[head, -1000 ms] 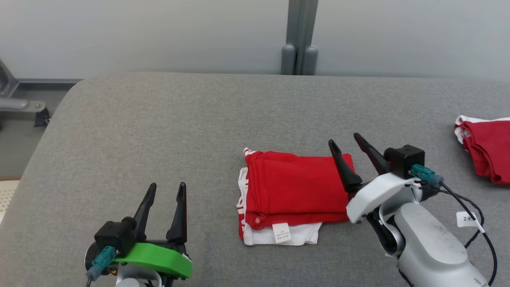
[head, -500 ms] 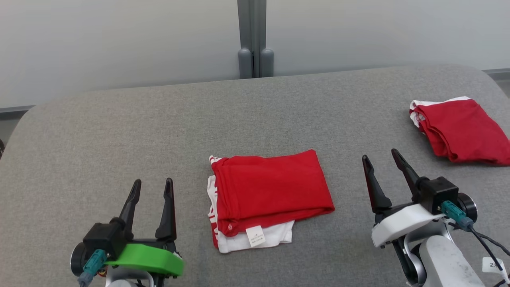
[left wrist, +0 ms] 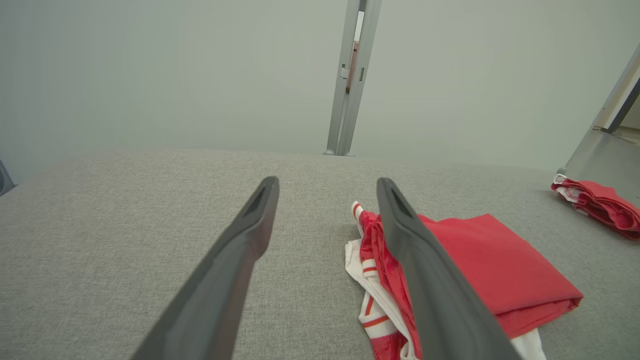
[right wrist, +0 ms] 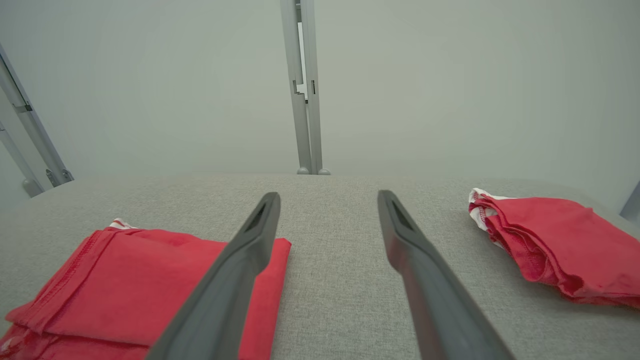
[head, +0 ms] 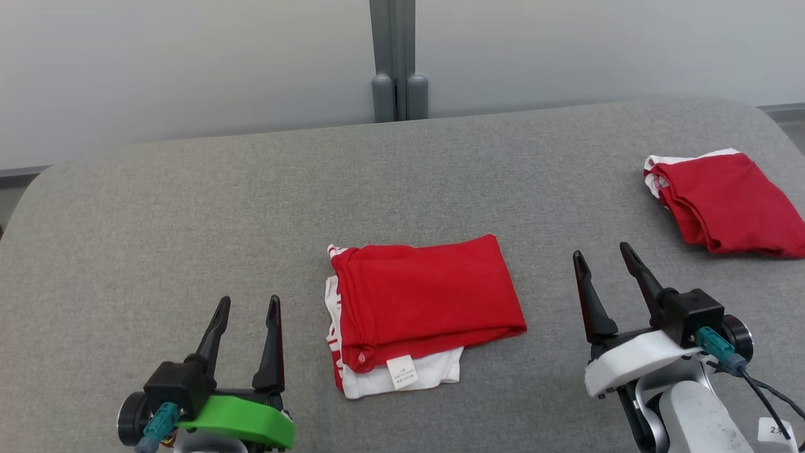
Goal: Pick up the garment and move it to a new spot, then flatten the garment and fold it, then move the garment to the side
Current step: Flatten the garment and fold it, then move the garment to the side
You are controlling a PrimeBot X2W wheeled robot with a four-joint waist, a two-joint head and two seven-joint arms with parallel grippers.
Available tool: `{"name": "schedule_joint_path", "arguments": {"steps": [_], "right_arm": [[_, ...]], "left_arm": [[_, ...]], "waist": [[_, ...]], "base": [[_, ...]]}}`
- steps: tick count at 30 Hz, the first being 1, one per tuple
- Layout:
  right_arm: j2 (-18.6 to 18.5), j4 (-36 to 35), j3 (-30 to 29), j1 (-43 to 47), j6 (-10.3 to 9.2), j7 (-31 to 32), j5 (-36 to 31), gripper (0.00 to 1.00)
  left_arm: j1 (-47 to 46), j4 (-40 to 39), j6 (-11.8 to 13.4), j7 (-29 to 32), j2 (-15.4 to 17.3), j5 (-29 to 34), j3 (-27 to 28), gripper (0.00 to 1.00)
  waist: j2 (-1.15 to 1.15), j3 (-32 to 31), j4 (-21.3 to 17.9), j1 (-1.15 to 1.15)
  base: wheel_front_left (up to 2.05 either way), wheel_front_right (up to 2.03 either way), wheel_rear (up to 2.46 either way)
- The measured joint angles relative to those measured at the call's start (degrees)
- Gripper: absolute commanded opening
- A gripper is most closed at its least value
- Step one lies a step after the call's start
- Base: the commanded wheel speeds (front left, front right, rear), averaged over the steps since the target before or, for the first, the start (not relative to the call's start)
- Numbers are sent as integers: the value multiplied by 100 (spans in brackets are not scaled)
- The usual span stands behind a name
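- Head view has the folded red garment (head: pixel 427 296) lying flat mid-bench, its white layer and label (head: pixel 402 372) peeking out at its 6 o'clock edge, same place as half a second ago.
- The left end effector (head: pixel 248 301) sits at the garment's 8 o'clock, fingers parted and holding nothing; it has sunk a touch lower in the view since the last frame.
- The right end effector (head: pixel 600 250) is at the garment's 3 o'clock, parted and empty. A second ago its fingers lay over the garment's right edge; now it stands apart on the bare grey bench (head: pixel 188 207).
- A second red garment (head: pixel 729 204) lies folded at 2 o'clock, well apart.
- Right wrist view: the folded garment (right wrist: pixel 125 280) lies at 8 o'clock and the second one (right wrist: pixel 555 245) at 3 o'clock.
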Motion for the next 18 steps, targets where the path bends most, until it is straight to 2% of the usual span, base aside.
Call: {"name": "schedule_joint_path", "arguments": {"steps": [5, 14, 18], "right_arm": [[-3, 246, 136, -140, 0, 0, -27, 100], [-88, 1222, 337, -720, 0, 0, 45, 100], [-68, 1884, 332, -902, 0, 0, 58, 100]], "left_arm": [[-97, 9, -24, 0, 0, -2, -123, 100], [-283, 98, -77, 0, 0, 27, -259, 100], [-337, 109, -93, 0, 0, 29, -291, 100]], "waist": [[0, 151, 92, 0], [0, 468, 412, 0], [0, 599, 587, 0]], "base": [[0, 0, 0], [0, 0, 0], [0, 0, 0]]}}
